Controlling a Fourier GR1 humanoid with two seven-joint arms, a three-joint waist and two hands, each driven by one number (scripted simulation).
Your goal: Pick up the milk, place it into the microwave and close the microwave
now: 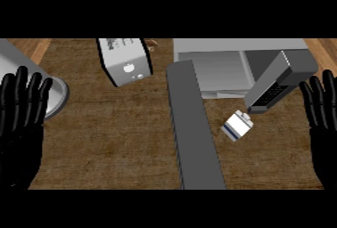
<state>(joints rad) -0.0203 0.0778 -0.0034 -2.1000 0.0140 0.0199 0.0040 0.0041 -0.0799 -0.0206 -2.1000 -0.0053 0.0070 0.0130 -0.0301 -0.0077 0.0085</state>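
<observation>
Left hand (23, 120) and right hand (322, 111) resting at opposite edges, fingers straight, holding nothing. Small white blue-striped milk carton (236, 127) lying on brown counter (118, 142), just beside grey microwave (230, 73), apparently open-doored.

A brown wooden counter (118, 147) is filling the frame, carrying the milk (236, 126) right of centre and the microwave (227, 71) at upper right.

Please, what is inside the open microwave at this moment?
The microwave cavity shows only bare grey floor and walls. The milk carton lies outside, on the counter in front. The open door hides the cavity's left edge.
</observation>
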